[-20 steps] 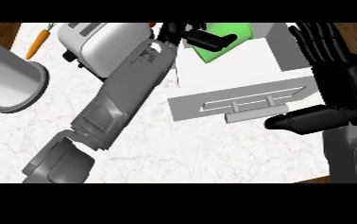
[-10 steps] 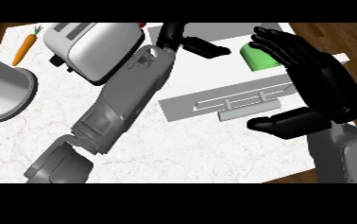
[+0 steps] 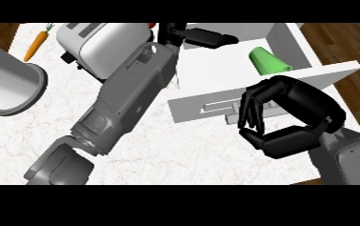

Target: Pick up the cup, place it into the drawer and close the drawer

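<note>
grey boxy forearms (image 3: 134,91), glossy black segmented robot hands (image 3: 302,110).

One view on record: the head view, set above the counter (image 3: 175,144) and facing steeply down onto its top. Range is close. The left forearm (image 3: 126,106) enters from 7 o'clock and the right hand (image 3: 302,103) from 5 o'clock, together filling much of the field. The drawer (image 3: 204,101) lies towards 1 o'clock, the toaster (image 3: 98,41) at 11 o'clock. The floor (image 3: 336,36) shows at both upper corners.

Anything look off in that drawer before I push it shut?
The green cup appears to lie on its side in the open drawer, near its right wall, not upright. Nothing else stands out.
</note>
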### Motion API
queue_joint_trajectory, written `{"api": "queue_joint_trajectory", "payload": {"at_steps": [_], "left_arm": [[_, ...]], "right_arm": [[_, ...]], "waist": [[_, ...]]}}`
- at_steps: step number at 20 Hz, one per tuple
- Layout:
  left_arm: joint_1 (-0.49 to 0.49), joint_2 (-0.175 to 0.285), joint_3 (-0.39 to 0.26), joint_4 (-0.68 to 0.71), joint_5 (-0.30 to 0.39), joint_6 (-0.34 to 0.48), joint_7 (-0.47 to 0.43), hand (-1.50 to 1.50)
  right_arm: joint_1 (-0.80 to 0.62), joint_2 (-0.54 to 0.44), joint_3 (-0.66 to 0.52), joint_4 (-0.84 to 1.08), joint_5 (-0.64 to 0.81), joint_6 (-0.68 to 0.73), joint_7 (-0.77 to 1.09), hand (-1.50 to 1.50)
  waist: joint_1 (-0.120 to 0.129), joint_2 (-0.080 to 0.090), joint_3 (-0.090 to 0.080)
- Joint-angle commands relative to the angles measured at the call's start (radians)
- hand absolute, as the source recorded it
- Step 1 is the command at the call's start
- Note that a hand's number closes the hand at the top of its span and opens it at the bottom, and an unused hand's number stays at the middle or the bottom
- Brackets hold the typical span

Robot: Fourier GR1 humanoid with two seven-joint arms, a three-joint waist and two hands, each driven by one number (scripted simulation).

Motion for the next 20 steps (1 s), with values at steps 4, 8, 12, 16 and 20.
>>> {"api": "queue_joint_trajectory", "payload": {"at_steps": [4, 8, 12, 16, 20], "left_arm": [[-0.015, 0.0, 0.008, 0.037, 0.057, 0.022, -0.036, -1.5], [0.053, 0.0, 0.012, 0.013, 0.074, -0.015, -0.091, -1.5], [0.088, 0.0, 0.019, -0.009, 0.075, -0.034, -0.099, -1.5], [0.147, 0.027, 0.032, -0.055, 0.087, -0.086, -0.117, -1.5], [0.175, 0.082, 0.048, -0.106, 0.097, -0.106, -0.08, -1.5]], "right_arm": [[0.037, -0.093, 0.088, -0.049, 0.26, 0.006, 0.05, -1.5], [0.095, -0.103, 0.126, 0.049, 0.483, -0.063, -0.057, -1.5], [0.111, -0.033, 0.22, 0.174, 0.643, -0.182, -0.103, -1.5], [0.016, -0.017, 0.245, 0.464, 0.733, -0.222, -0.23, -1.5], [-0.074, 0.008, 0.232, 0.736, 0.788, -0.275, -0.328, 1.5]], "waist": [[0.071, -0.016, 0.0], [0.134, -0.023, 0.001], [0.172, -0.03, 0.001], [0.21, -0.027, 0.001], [0.224, -0.027, 0.002]]}}
